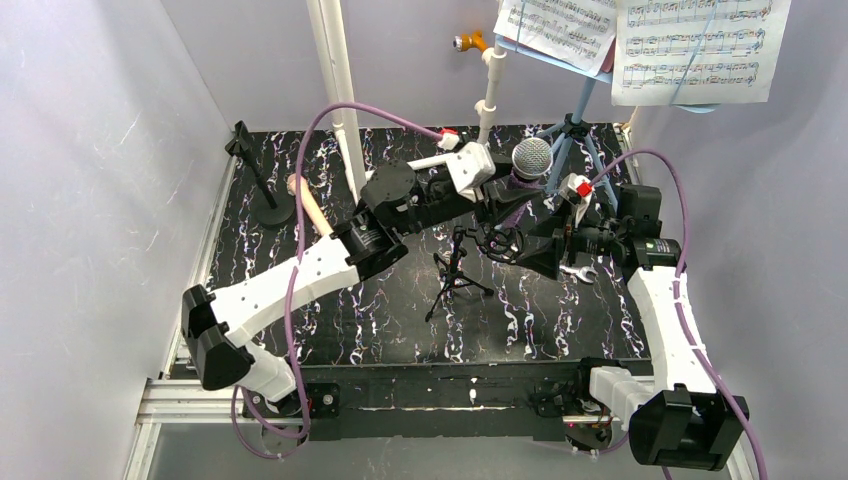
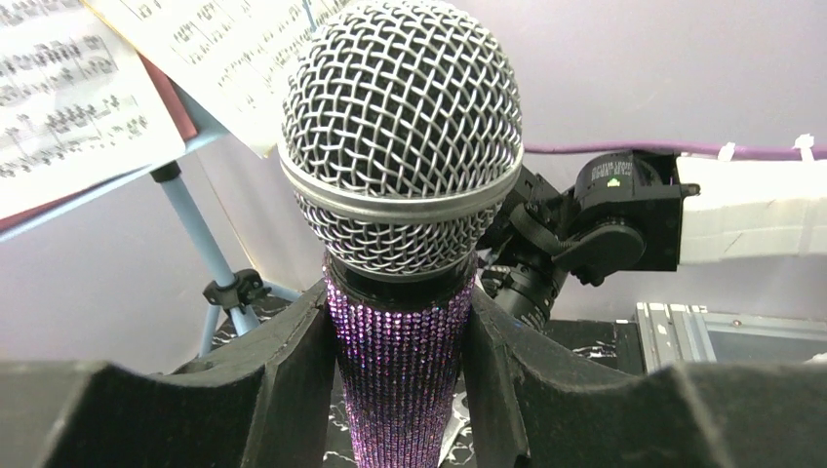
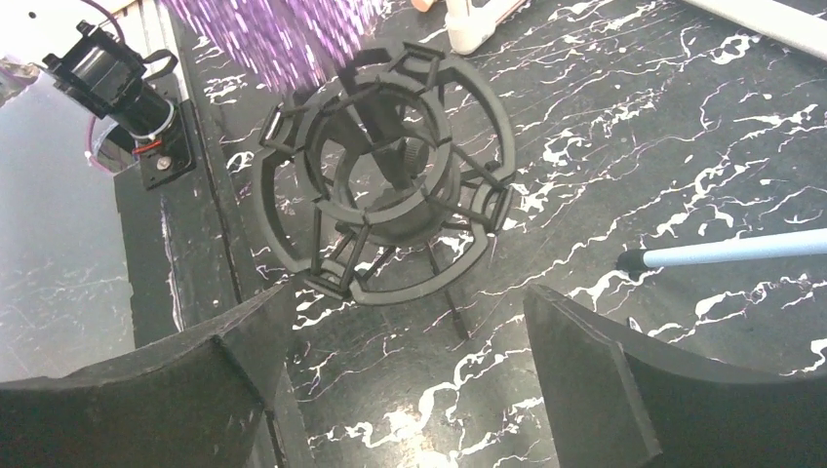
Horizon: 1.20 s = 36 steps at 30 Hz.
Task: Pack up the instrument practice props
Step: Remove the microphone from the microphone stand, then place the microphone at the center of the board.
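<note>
Purple mic [image 2: 400,146] was clamped in left gripper [image 2: 400,390], held above tripod mount [image 3: 388,200]. Right gripper [image 3: 410,380] jaws were spread apart over it. Next, prob.: mic to be stowed, tripod grasped.

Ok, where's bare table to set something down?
The near strip of table, in front of the black mic tripod, is bare. Crowded at back right: purple glitter microphone, music rack legs, silver wrench.

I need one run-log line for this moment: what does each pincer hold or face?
left pincer: shut on purple glitter microphone, upright | right pincer: open, empty, facing black mic tripod
</note>
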Each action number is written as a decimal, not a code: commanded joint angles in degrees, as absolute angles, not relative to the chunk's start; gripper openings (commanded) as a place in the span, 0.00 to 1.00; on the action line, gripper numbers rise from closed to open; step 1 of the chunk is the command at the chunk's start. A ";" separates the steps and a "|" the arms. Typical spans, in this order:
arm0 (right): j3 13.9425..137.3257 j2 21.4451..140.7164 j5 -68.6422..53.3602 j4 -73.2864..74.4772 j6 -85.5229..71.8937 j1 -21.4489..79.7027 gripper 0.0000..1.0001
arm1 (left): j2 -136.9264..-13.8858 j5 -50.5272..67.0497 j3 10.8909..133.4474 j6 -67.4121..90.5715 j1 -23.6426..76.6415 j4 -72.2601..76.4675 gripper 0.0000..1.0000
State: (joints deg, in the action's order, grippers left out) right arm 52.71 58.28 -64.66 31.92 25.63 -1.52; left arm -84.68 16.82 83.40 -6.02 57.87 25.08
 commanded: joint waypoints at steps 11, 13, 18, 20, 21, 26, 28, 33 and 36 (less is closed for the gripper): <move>57.63 55.50 -67.31 50.52 45.25 -6.43 0.98 | -66.41 10.93 73.01 -3.26 57.96 24.10 0.00; 58.08 55.09 -66.61 52.73 47.64 -7.26 0.98 | -64.09 9.48 71.33 -3.62 58.03 22.05 0.00; 56.11 53.40 -64.49 52.14 47.41 -9.78 0.98 | -58.51 5.43 67.98 -4.68 58.07 12.90 0.00; 53.81 52.45 -64.70 46.84 42.29 -11.41 0.98 | -56.85 3.06 67.16 -4.83 57.96 8.11 0.00; 52.43 52.06 -65.23 44.03 39.74 -12.46 0.99 | -56.12 1.78 66.87 -4.41 57.98 5.24 0.00; 46.76 51.36 -66.06 32.79 29.65 -15.68 0.98 | -53.22 -5.54 64.35 -0.98 58.02 -5.98 0.00; 44.88 51.46 -65.74 29.57 27.30 -15.99 0.98 | -51.37 -8.07 60.76 -0.31 58.00 -6.80 0.00; 41.46 52.19 -61.87 25.17 25.42 -16.08 0.98 | -47.41 -15.92 52.93 2.57 57.92 -7.45 0.00; 40.65 52.54 -57.10 22.87 23.69 -16.01 0.98 | -46.51 -18.78 49.42 3.55 57.21 -7.37 0.00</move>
State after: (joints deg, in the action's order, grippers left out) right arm 41.41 52.23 -62.22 29.74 27.46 -15.75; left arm -48.93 -11.64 51.79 1.21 57.87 -8.32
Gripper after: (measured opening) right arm 0.983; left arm 0.421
